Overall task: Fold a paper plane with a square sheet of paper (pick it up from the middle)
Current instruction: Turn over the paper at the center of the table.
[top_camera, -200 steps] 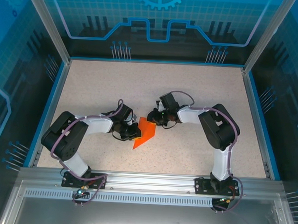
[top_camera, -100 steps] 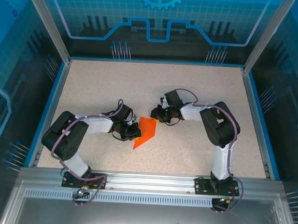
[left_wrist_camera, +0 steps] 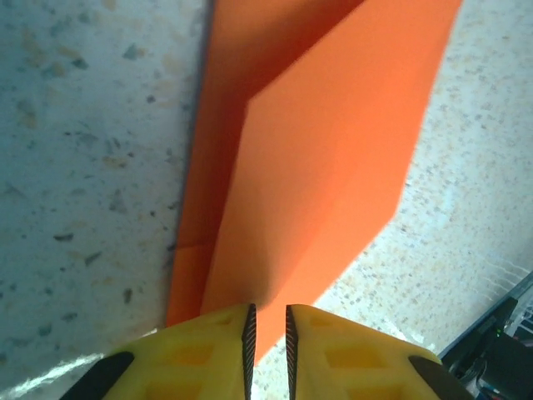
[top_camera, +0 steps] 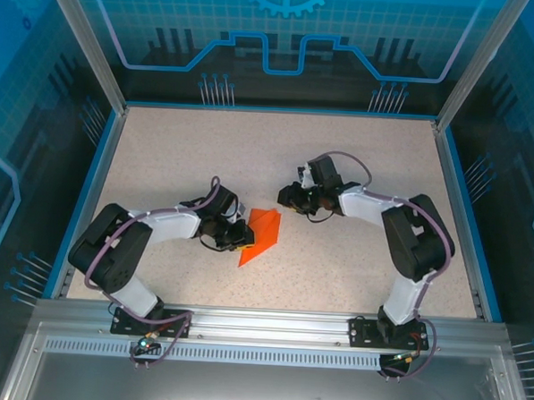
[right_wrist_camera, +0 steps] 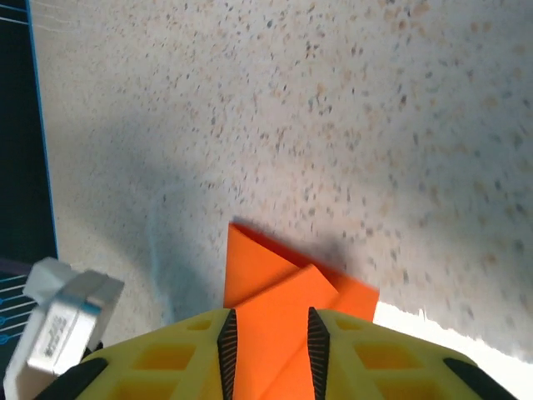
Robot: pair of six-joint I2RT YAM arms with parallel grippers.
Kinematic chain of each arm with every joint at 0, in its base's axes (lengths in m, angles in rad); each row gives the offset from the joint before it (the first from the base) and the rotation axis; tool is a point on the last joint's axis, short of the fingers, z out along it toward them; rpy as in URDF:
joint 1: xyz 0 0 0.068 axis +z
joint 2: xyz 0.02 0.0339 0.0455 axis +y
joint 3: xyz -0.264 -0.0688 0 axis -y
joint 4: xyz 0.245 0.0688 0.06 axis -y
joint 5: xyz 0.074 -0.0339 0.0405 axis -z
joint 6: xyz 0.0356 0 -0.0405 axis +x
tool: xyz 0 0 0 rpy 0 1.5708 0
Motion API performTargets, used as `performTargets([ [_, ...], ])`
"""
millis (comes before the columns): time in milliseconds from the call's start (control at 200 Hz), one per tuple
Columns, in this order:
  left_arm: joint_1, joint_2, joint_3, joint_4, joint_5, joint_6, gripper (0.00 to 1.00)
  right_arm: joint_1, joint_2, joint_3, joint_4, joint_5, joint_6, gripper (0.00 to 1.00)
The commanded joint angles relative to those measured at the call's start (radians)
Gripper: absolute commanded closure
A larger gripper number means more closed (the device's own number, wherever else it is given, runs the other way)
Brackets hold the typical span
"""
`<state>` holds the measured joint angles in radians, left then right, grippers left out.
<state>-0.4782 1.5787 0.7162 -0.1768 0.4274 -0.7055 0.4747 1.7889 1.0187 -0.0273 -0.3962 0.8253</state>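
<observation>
The square sheet of paper (top_camera: 262, 234) lies on the table as a bright orange folded wedge, its point toward the near left. It is the paper plane in a broad, layered form. My left gripper (top_camera: 239, 236) sits at the wedge's left edge. In the left wrist view the paper (left_wrist_camera: 325, 167) has overlapping flaps, and its near corner reaches into the narrow gap of the left gripper (left_wrist_camera: 268, 315), whose jaws stand slightly apart. My right gripper (top_camera: 290, 198) is up and right of the wedge, clear of it. The right gripper (right_wrist_camera: 268, 323) is open, with the paper (right_wrist_camera: 266, 271) beyond its tips.
The speckled beige table (top_camera: 180, 151) has a blue raised rim (top_camera: 453, 201) on its left, right and far sides. A metal rail (top_camera: 269, 324) carrying both arm bases runs along the near edge. Both arms bend inward toward the table's middle.
My right gripper has drawn back up and to the right, off the paper, and its jaws have widened. The left jaws have parted a little. The paper's upper flap has sprung up a little.
</observation>
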Motion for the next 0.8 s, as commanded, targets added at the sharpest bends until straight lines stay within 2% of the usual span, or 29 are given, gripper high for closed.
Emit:
performTargets([
  [0, -0.005, -0.066, 0.062, -0.076, -0.048, 0.023, 0.78, 0.005, -0.084, -0.085, -0.048, 0.024, 0.007, 0.67],
  [95, -0.001, -0.075, 0.098, -0.117, -0.097, 0.047, 0.76, 0.027, -0.134, -0.171, -0.022, 0.024, 0.053, 0.65],
  [255, 0.012, -0.02, 0.147, -0.146, -0.112, 0.086, 0.77, 0.09, -0.166, -0.249, 0.016, 0.031, 0.122, 0.63],
  [440, 0.015, 0.041, 0.174, -0.148, -0.104, 0.105, 0.77, 0.149, -0.155, -0.262, 0.035, 0.053, 0.177, 0.62],
  [795, 0.013, 0.101, 0.188, -0.155, -0.11, 0.12, 0.78, 0.18, -0.086, -0.231, 0.072, 0.028, 0.207, 0.62],
])
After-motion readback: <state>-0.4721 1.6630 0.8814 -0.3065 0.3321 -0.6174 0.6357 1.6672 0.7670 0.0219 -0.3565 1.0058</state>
